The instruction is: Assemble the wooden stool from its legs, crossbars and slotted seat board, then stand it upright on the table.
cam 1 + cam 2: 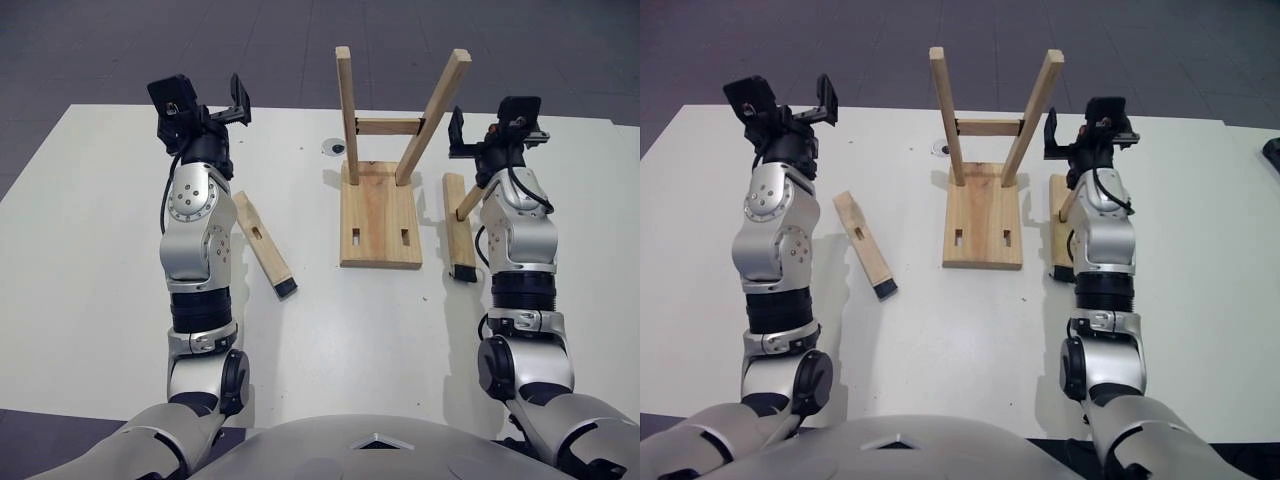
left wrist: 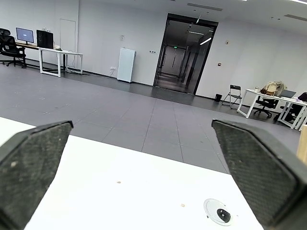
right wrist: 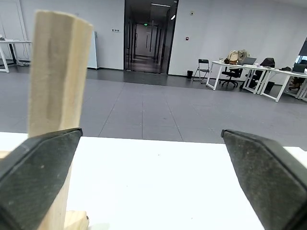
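White table [image 1: 100,250] seen from above, w/ a half-built wooden stool at centre. The seat board [image 1: 380,215] lies flat on the table, two empty slots showing at its near end. Two legs stand up from its far end: the left leg [image 1: 347,110] is approx. vertical, the right leg [image 1: 433,115] tilts outward to the right. A short crossbar [image 1: 388,126] joins them partway up.

Two more legs lie flat on the table. One loose leg [image 1: 264,245] lies left of the board, angled, black tip toward the robot, just beside the L arm. The other loose leg [image 1: 458,235] lies just right of the board, approx. parallel to its edge, black tip also near. A thin bar [image 1: 468,203] slants across it, partly hidden by the R arm.

L gripper [image 1: 205,112] is raised over the far left of the table, well apart from the stool, fingers spread wide w/ nothing btwn them. R gripper [image 1: 497,135] hangs just right of the tilted leg, fingers also spread wide and empty; in the R wrist view that leg stands close beside one pad [image 3: 38,167].

A round cable port [image 1: 333,148] sits in the table, just beyond the board's far-left corner.
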`<state>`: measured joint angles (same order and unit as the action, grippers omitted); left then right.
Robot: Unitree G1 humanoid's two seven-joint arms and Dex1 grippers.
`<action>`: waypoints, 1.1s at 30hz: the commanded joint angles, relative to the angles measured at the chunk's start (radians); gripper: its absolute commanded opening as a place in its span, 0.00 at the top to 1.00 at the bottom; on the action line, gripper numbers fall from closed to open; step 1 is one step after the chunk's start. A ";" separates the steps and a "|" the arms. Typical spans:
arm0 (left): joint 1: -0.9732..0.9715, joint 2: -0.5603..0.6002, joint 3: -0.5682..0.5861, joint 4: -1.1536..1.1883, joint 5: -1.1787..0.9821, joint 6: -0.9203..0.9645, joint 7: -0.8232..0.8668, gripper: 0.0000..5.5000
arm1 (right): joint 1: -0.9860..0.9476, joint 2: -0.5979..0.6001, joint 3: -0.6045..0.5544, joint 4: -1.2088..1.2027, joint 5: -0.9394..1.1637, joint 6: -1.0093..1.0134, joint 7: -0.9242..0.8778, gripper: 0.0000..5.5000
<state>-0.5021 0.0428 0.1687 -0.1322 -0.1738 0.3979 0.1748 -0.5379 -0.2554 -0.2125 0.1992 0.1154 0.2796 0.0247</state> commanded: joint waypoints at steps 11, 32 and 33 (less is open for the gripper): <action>0.069 -0.002 -0.006 -0.081 0.030 0.037 0.011 0.02 | 0.466 0.010 -0.046 -0.629 0.088 0.187 0.020 0.02; 0.086 -0.013 -0.004 -0.114 0.033 0.111 0.021 0.02 | 0.454 0.016 0.025 -0.519 0.081 0.787 0.034 0.17; 0.087 -0.012 -0.006 -0.116 0.036 0.122 0.022 0.02 | 0.444 0.017 0.015 -0.523 0.092 0.809 0.038 0.21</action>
<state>-0.4245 0.0308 0.1616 -0.2356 -0.1473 0.4879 0.1897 -0.0752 -0.2435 -0.1742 -0.3183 0.1882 1.0268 0.0572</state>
